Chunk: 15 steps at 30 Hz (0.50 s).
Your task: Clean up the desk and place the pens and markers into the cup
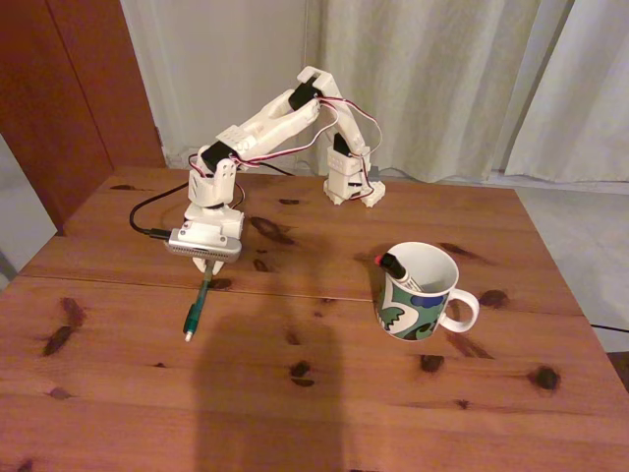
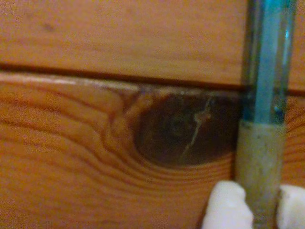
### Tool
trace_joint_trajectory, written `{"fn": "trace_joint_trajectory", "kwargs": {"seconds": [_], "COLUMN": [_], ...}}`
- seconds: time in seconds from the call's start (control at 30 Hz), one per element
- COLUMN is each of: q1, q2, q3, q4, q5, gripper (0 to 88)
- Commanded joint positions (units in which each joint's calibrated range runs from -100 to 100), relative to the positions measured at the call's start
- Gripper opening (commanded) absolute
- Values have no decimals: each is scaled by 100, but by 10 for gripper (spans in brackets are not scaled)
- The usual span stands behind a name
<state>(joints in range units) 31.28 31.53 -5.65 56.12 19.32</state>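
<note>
Where the claw (image 1: 205, 267) comes down onto the desk (image 1: 324, 413), I see it pinching the green pen (image 1: 197, 307) at its upper end, right over the seam between the boards. In the wrist view the two white fingertips (image 2: 228, 206) sit on either side of the pen (image 2: 263, 119), one at each flank of its pale grip section, with the teal barrel running up and away across the seam. A dark knot (image 2: 183, 129) lies just to the left of the pen there.

From the fixed view, the pen slants down toward me from the claw, its white tip at the near end and low against the wood; I cannot tell whether the tip touches the wood. The arm (image 1: 265, 128) folds back from the wrist to its base (image 1: 352, 182) at the far edge of the desk, with a black cable (image 1: 147, 216) trailing off to the left.

Well to the right of the claw stands the cup (image 1: 418, 295), upright, handle pointing right. Inside it I make out a black pen (image 1: 398, 270) with a red end leaning against the left rim. A broad shadow falls over the near middle of the desk.
</note>
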Motion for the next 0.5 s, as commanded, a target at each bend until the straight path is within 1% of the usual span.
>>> {"fn": "trace_joint_trajectory", "kwargs": {"seconds": [0.0,0.1,0.2,0.33,0.47], "q1": [12,-4,-60,-124,-494], "q2": [-112,-145,-476,-1369,-2371], "q3": [-121,6,285,907,1683], "q4": [-16,-7,-7,-7,-33], "q5": [7,-14,-198,-418,-800], "gripper": [9,9,8,8,8]}}
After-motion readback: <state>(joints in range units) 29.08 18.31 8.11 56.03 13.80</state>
